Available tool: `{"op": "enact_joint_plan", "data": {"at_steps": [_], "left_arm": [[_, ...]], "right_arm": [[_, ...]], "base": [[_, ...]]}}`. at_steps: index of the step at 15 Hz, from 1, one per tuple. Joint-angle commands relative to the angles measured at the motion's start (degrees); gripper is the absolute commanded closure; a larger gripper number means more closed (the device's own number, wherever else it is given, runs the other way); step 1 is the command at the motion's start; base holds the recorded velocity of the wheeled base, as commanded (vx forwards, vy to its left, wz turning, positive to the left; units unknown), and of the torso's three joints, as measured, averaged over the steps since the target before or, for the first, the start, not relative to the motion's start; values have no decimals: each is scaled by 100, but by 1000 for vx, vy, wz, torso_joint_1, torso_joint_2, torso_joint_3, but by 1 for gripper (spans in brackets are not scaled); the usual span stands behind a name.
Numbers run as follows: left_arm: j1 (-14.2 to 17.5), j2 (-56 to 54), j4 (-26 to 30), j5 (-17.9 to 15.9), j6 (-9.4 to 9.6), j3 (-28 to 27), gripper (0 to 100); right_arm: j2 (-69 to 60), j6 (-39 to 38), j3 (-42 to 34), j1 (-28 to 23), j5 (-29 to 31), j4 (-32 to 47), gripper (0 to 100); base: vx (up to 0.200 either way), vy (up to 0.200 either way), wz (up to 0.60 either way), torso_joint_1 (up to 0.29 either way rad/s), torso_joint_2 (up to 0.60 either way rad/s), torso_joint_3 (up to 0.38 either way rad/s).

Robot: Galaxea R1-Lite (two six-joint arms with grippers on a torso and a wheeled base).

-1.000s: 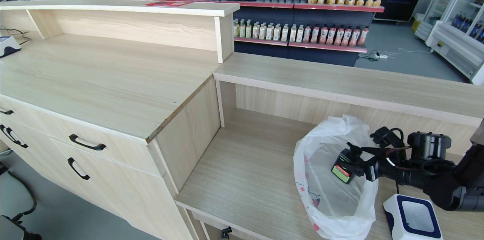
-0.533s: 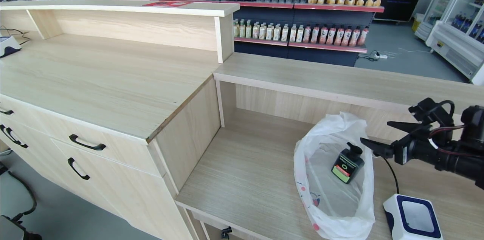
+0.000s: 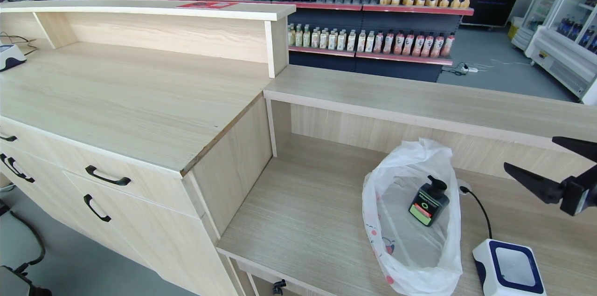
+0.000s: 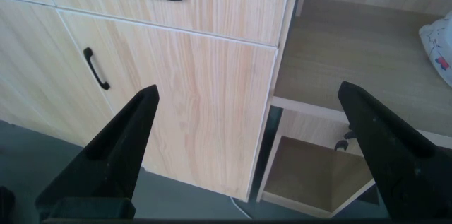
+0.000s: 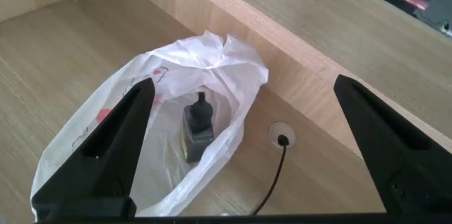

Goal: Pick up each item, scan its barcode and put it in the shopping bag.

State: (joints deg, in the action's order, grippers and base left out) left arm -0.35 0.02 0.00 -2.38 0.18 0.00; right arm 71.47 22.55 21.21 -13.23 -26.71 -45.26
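**Head view.** The right pincer [image 3: 529, 151] hangs over the lower worktop [image 3: 303, 221], its two black fingers spread wide apart. Ahead of its tips and lower down, well apart from them, a dark pump bottle [image 3: 429, 205] rests inside the open white bag [image 3: 396, 244]. The bottle's label has a red band over a green one, and its print is too small to read. Small red and pink figures are printed on the bag near its rim. Below the pincer and nearer the robot sits a white and blue scanner [image 3: 508, 268], window facing up. Its black cable [image 3: 480, 207] runs to a hole in the worktop just beside the bag. Far beyond the pincer, store shelves [image 3: 373, 7] carry rows of drinks whose labels cannot be read.

**Left wrist view.** The left pincer [image 4: 248, 88] has its fingers far apart in front of a pale wooden cabinet [image 4: 212, 75] with black handles [image 4: 95, 68]. A corner of the bag [image 4: 438, 40] lies on the lower worktop [image 4: 353, 40], well apart from this pincer.

**Right wrist view.** The right pincer [image 5: 244, 81] is parted wide, and the bag [image 5: 226, 58] lies between and beyond its fingers. The bottle [image 5: 198, 128] stands inside the bag, pump end up, touching neither finger. The cable [image 5: 272, 174] leaves its hole just beside the bag.
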Motion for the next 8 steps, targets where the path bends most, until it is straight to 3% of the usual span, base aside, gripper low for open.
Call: {"op": "enact_joint_plan", "data": {"at_steps": [1,4,8], "left_arm": [[0,6,0,0,-1,0,0],[0,-2,0,0,-1,0,0],[0,6,0,0,-1,0,0]], "right_arm": [[-476,-67,-152,-145,184,9,0],[-810,-805,-267,-154,544,26,0],[-740,-840,-223,-154,649,26,0]], "base": [[0,0,0,0,0,0],[0,0,0,0,0,0],[0,0,0,0,0,0]]}}
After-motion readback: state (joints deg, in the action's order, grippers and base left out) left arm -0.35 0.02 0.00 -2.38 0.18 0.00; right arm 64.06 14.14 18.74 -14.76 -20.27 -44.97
